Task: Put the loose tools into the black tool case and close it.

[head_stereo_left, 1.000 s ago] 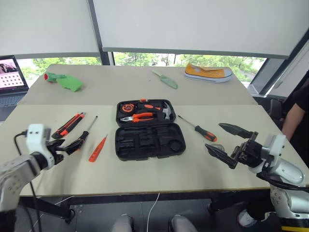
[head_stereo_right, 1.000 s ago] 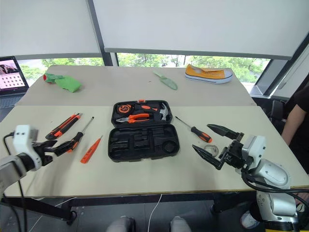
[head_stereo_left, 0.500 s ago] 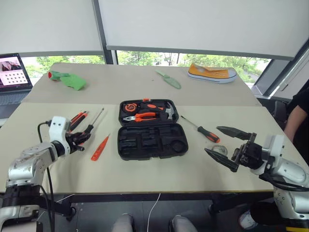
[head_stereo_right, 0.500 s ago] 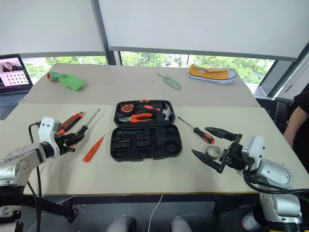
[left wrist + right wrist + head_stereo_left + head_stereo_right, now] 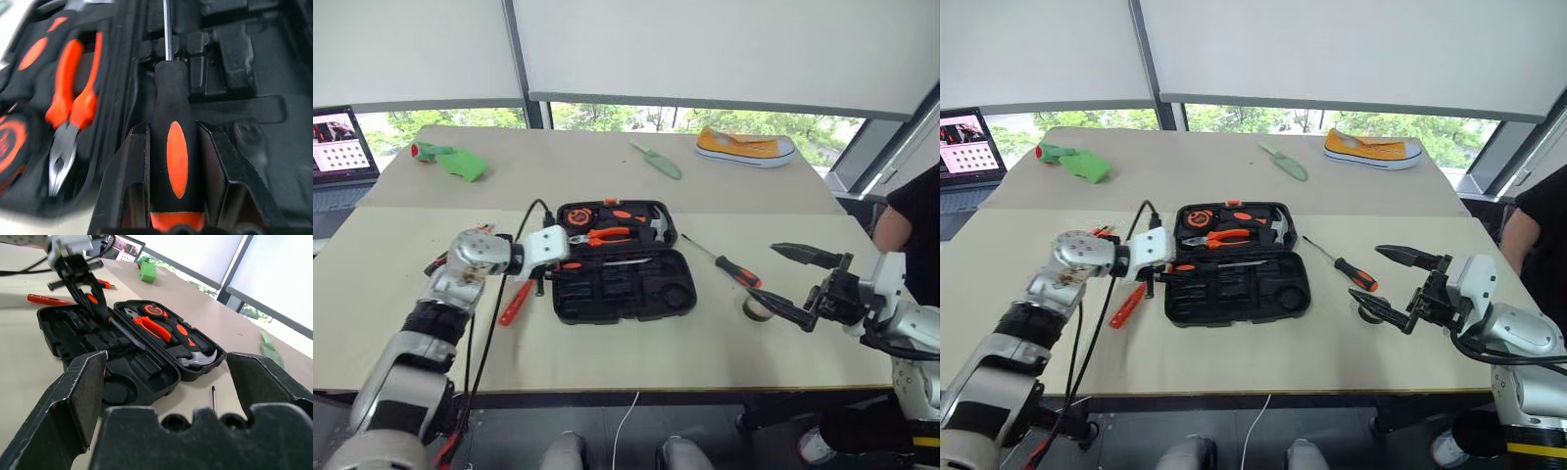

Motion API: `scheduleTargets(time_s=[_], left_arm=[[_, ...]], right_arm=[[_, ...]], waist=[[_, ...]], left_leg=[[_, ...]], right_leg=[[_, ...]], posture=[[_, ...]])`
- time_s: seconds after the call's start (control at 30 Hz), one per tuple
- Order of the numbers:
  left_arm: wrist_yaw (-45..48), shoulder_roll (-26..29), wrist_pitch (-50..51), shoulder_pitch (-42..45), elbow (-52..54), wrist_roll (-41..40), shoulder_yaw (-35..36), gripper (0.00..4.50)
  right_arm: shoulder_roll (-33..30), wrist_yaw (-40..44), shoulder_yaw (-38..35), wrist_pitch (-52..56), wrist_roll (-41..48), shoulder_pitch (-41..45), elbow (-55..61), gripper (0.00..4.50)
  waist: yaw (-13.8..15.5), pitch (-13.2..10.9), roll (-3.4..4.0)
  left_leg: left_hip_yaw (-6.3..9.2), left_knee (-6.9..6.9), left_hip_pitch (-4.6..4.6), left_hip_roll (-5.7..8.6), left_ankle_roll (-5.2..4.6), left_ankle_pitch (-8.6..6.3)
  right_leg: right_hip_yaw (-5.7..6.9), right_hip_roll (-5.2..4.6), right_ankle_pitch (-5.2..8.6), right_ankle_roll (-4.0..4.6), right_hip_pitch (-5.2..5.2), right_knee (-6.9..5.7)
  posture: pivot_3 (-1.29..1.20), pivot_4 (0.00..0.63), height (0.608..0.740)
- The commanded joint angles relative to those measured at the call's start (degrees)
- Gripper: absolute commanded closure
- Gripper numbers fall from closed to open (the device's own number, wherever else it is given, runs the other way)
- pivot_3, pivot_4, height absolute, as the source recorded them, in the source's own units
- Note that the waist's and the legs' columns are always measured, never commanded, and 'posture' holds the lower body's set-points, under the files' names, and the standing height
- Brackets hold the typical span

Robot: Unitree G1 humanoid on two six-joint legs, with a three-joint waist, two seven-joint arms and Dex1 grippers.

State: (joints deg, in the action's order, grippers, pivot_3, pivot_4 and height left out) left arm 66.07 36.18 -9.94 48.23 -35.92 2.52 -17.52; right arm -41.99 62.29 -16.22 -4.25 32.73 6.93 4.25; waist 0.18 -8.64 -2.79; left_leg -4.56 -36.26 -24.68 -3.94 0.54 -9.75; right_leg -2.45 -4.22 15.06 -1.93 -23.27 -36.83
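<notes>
Right, I have the left gripper (image 5: 172, 161) pinching a black-and-orange screwdriver (image 5: 176, 147) by its handle, both fingers (image 5: 132, 171) pressed against the handle's sides, and it hangs over the black tool case (image 5: 625, 294) at the end nearer my left arm. The shaft runs away from the fingers, tip pointing across the tray toward the far end, so the long axis lies roughly parallel to the hinge line between tray and lid, close to it. What worries me is alignment: if that axis sits skewed to the moulded slot, the screwdriver will ride on the ridges instead of seating, and later the lid may not shut. Letting go too high could also make it bounce or roll toward the orange pliers (image 5: 73, 98) in the lid half. My grip is near the butt of the handle, so the tip could droop and catch a ridge first. The right gripper (image 5: 1398, 284) is spread wide and holds nothing, hovering beside the dark grey tape roll (image 5: 759, 306) on the table (image 5: 705, 362), with the second screwdriver (image 5: 724, 262) lying between it and the case. The small orange tester (image 5: 514, 302) and the utility knife (image 5: 1097, 233) lie by my left arm; a careless sweep there could knock them away.
</notes>
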Motion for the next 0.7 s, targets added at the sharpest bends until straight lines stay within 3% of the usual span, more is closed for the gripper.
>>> scheduleTargets(time_s=[0.03, 0.3, 0.37, 0.5, 0.67, 0.7], left_arm=[[-3.2, -2.0, -4.0, 3.7, -4.7, 4.1, -0.9, 3.54], [-3.7, -3.9, -6.0, 4.2, -8.4, 4.9, -0.3, 3.54], [-3.4, -3.6, -6.7, 3.9, -8.5, 4.9, -0.2, 2.61], [-4.9, -5.7, -6.6, 3.4, -7.6, -0.6, 4.6, 1.3], [-5.4, -10.6, 5.5, 1.9, -3.1, -11.2, 13.0, 1.3], [-5.9, -11.3, 7.9, 1.1, -2.7, -11.6, 13.2, 1.56]], right_arm=[[0.5, -1.0, -0.4, 0.7, 0.2, 0.0, 3.1, 0.0], [1.0, -2.9, -1.0, 2.6, 0.8, -2.7, 7.1, 0.0], [1.1, -3.1, -1.0, 3.0, 0.9, -2.8, 7.6, 0.0], [1.0, -3.6, -1.2, 4.0, 1.4, -3.3, 8.4, 0.0], [1.1, -4.0, -1.7, 5.3, 2.1, -4.0, 9.1, 0.0], [1.3, -4.2, -1.8, 5.5, 2.2, -4.1, 9.2, 0.0]], waist=[[0.2, 0.0, 0.0], [0.4, 0.0, 0.0], [0.3, 0.0, 0.0], [0.4, 0.0, 0.01], [0.5, 0.0, 0.01], [0.5, 0.0, 0.01]], left_leg=[[0.0, -0.03, -0.01, 0.0, -0.01, -0.01], [0.02, -0.18, -0.04, 0.02, -0.02, -0.01], [0.02, -0.26, -0.03, 0.01, -0.02, -0.01], [0.02, -0.33, -0.03, 0.01, -0.02, -0.01], [0.11, -0.48, -0.16, 0.01, -0.03, -0.02], [0.13, -0.51, -0.19, 0.01, -0.04, -0.02]], right_leg=[[0.0, 0.0, 0.0, -0.01, 0.0, 0.0], [0.02, -0.03, -0.01, -0.06, 0.02, -0.1], [0.02, -0.04, -0.02, -0.06, 0.03, -0.16], [0.02, -0.04, -0.02, -0.07, 0.06, -0.17], [0.09, -0.06, -0.04, -0.12, 0.06, -0.18], [0.1, -0.05, -0.04, -0.13, 0.05, -0.18]], posture=[[0.0, 0.15, 0.74], [0.0, 0.15, 0.74], [0.0, 0.15, 0.74], [0.0, 0.15, 0.74], [0.0, 0.15, 0.74], [0.0, 0.15, 0.74]])
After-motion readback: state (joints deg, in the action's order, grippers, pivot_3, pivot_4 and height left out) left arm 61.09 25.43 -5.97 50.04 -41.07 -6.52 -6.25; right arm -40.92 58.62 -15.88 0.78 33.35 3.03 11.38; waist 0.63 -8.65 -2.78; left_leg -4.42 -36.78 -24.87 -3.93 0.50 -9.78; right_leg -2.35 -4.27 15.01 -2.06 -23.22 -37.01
